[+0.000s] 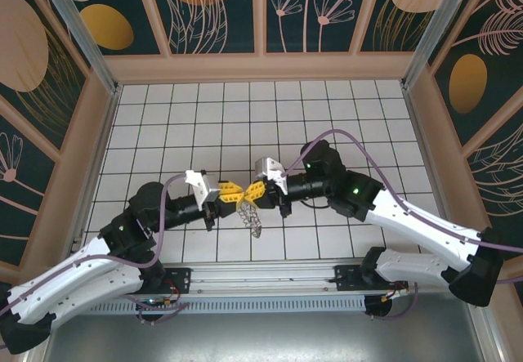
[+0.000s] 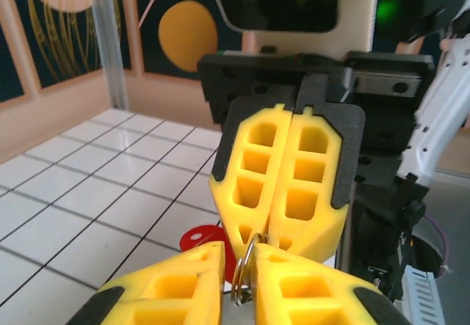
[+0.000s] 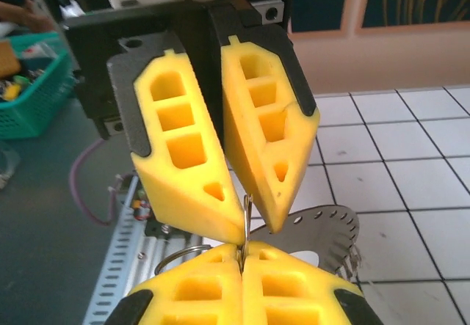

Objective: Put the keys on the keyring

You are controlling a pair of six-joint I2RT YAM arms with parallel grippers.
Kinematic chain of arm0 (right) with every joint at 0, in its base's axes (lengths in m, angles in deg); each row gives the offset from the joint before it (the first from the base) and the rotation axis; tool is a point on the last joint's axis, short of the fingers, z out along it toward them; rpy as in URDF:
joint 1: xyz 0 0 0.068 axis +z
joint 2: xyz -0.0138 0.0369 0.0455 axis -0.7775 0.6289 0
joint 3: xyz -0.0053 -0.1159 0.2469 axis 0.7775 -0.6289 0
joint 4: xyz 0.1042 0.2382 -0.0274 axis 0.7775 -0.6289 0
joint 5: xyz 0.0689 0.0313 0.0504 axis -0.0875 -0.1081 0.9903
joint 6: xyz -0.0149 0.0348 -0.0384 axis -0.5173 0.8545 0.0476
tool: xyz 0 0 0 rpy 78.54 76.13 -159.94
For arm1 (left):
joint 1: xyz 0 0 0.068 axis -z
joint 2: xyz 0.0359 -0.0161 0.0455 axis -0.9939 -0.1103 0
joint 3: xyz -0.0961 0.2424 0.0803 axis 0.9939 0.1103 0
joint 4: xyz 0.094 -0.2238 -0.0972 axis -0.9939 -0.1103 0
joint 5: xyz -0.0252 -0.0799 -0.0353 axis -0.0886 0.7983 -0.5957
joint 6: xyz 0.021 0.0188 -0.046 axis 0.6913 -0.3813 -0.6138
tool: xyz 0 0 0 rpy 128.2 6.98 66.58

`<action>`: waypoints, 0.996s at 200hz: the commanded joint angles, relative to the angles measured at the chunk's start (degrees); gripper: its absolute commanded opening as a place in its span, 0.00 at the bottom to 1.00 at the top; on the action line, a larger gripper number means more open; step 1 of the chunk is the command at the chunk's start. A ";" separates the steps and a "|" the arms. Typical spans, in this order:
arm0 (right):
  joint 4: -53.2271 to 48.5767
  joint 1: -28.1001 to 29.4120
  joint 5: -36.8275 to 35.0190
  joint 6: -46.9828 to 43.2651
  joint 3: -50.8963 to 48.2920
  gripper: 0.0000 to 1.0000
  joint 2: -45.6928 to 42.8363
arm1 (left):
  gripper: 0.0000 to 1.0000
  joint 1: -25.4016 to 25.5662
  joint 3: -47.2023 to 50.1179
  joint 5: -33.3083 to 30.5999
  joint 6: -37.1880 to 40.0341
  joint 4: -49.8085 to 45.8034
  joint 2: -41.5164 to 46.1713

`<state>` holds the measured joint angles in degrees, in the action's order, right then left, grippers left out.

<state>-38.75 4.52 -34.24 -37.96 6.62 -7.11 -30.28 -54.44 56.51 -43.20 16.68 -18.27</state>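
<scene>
**While both grippers meet on one wire loop, the keyring juts out beside them**

Where the fingertips come together, the keyring (image 3: 328, 229) shows as a flat, dull grey-brown disc. It has a row of small holes near its rim and a pale opening toward its middle. A thin wire loop (image 3: 246, 209) rises from its edge. From above, the keyring (image 1: 252, 215) looks pale and frilly at the rim, tilted over the table (image 1: 163, 117). The key (image 2: 208, 240) shows as a small red head, with its blade hidden behind the yellow fingers.

The right gripper (image 3: 241, 252) has its fingers pressed flat together, pinching the wire loop, which emerges from the seam between them. The left gripper (image 3: 251, 231) faces it tip to tip with its jaws a narrow slit apart. The loop runs up through that slit, and whether either pad presses on it I cannot tell.

The disc sticks out just beside the right gripper's fingertips, on the side toward the arm bases in the top view. The red head sits low, just beside the left gripper's fingertips and under the right gripper's finger. It hangs clear of the table.
</scene>
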 commanded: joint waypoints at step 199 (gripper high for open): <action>-6.31 6.23 -5.60 -0.60 2.83 0.07 -2.75 | 0.00 0.13 11.82 8.87 -10.80 28.46 7.42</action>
<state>-47.77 10.84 -41.36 -39.84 11.32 -8.38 -29.98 -43.14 63.26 -51.03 33.53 -11.56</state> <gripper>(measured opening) 0.080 0.043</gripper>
